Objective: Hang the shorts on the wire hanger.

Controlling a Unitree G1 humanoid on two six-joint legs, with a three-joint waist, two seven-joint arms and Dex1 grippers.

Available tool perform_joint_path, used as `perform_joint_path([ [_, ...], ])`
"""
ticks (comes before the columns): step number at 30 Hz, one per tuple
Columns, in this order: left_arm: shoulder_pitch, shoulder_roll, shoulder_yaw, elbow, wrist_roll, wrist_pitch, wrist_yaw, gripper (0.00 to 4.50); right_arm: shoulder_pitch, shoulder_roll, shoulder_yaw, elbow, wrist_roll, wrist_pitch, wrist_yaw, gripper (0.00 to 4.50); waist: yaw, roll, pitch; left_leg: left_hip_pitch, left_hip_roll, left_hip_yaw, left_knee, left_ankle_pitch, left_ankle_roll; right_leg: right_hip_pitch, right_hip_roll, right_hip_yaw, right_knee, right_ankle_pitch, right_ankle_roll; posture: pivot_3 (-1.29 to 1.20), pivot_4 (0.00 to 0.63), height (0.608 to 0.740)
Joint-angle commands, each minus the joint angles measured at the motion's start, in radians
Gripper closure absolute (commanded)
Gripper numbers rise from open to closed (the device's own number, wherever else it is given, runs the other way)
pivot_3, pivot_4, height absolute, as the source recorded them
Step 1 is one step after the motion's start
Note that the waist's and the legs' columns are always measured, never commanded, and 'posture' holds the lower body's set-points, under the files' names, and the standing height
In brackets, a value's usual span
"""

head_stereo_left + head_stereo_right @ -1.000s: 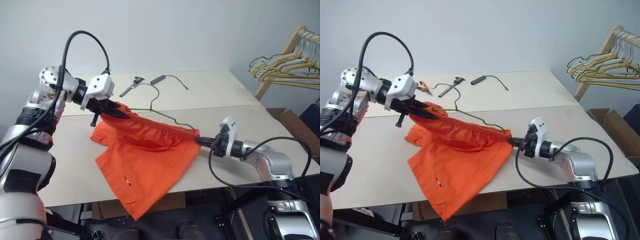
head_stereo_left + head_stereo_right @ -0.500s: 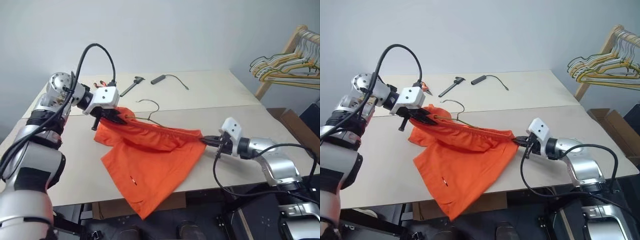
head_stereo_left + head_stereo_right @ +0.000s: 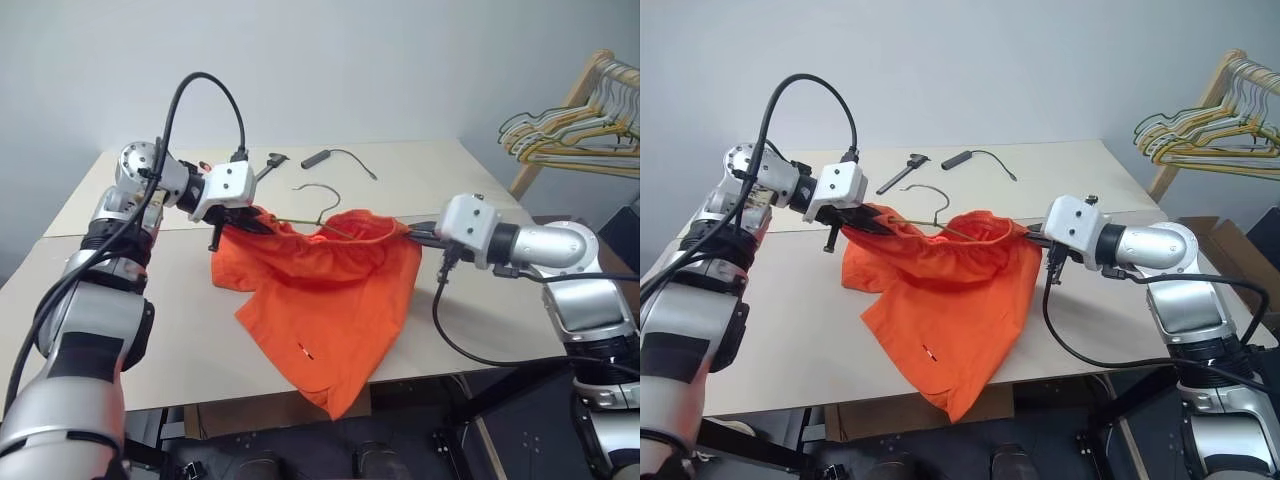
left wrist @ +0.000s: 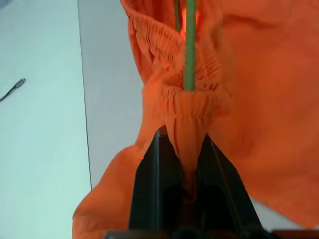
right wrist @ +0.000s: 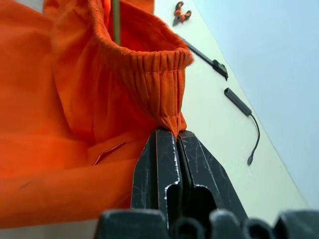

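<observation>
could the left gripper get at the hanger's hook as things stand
Probably not yet: the left gripper is shut on the shorts waistband, so it is occupied. The wire hanger hook itself stands bare above the fabric, nothing covering it.

The room I look down on is bright and evenly lit, with soft light from above that leaves only a faint shadow under the shorts (image 3: pixel 330 290) on the pale table (image 3: pixel 480 190) and no hard glare. The head views are sharp across the middle and bend slightly at the edges. Close to my wrists the orange cloth glows strongly, and my own black fingers (image 5: pixel 167 164) look a little soft.
</observation>
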Motion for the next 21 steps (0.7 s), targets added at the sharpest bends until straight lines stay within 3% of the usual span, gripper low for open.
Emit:
perform_joint_path([
  [1, -0.016, 0.001, 0.055, -0.022, -0.006, 0.009, -0.003, 4.50, -0.007, -0.013, 0.008, -0.006, -0.039, -0.045, -0.003, 4.44, 0.000, 0.000, 0.000, 0.000, 0.000, 0.000, 0.000, 0.000, 0.000, 0.000, 0.000, 0.000, 0.000, 0.000, 0.000, -0.07, 0.000, 0.740],
  [4, -0.007, 0.003, 0.061, -0.030, 0.001, 0.008, -0.019, 4.50, -0.020, 0.008, 0.013, -0.008, -0.042, -0.027, -0.014, 4.44, -0.001, 0.000, 0.000, 0.000, 0.000, 0.000, 0.000, 0.000, 0.000, 0.000, 0.000, 0.000, 0.000, 0.000, 0.000, -0.06, 0.000, 0.740],
  [7, 0.003, 0.002, 0.065, -0.037, 0.012, 0.004, -0.029, 4.50, -0.037, 0.030, 0.000, -0.033, 0.003, 0.019, 0.002, 3.86, -0.002, 0.000, 0.000, 0.000, 0.000, 0.000, 0.000, 0.000, 0.000, 0.000, 0.000, 0.000, 0.000, 0.000, 0.000, -0.06, 0.000, 0.740],
  [16, 0.015, -0.020, 0.110, -0.072, -0.007, 0.047, -0.032, 4.50, 0.011, 0.049, 0.033, -0.036, 0.058, 0.041, 0.074, 0.82, 0.000, 0.000, 0.000, 0.000, 0.000, -0.001, 0.000, 0.000, 0.000, 0.000, 0.000, 0.000, 0.000, 0.000, 0.000, -0.06, 0.000, 0.740],
  [21, 0.032, -0.020, 0.131, -0.105, -0.032, 0.071, -0.083, 4.50, -0.002, 0.087, 0.042, 0.046, 0.041, 0.074, 0.045, 0.82, -0.002, 0.000, 0.000, 0.000, 0.000, 0.000, 0.000, 0.000, 0.000, 0.000, 0.000, 0.000, 0.001, 0.000, 0.000, -0.06, 0.000, 0.740],
])
